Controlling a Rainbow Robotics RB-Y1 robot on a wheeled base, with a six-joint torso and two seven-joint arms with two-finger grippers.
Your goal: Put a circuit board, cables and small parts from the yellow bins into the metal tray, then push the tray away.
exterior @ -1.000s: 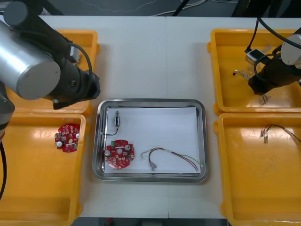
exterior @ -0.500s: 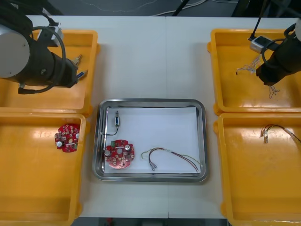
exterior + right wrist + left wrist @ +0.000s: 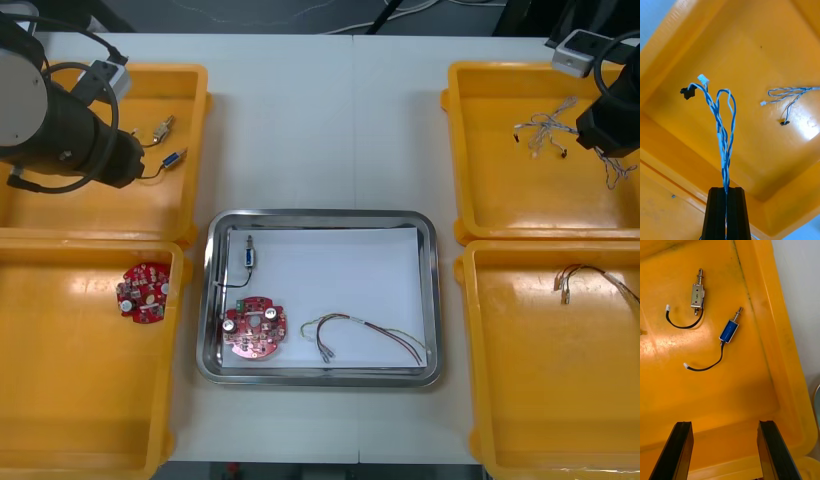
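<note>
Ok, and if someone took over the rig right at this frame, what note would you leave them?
Right gripper: shut on a twisted blue and white cable, held above the far right bin.
Left gripper: open, over the far left bin, near its loose metal parts.
Done: the metal tray holds a circuit board, a small metal part and a red and yellow cable.
Left: put the held cable in the tray, then push the tray away.
</note>
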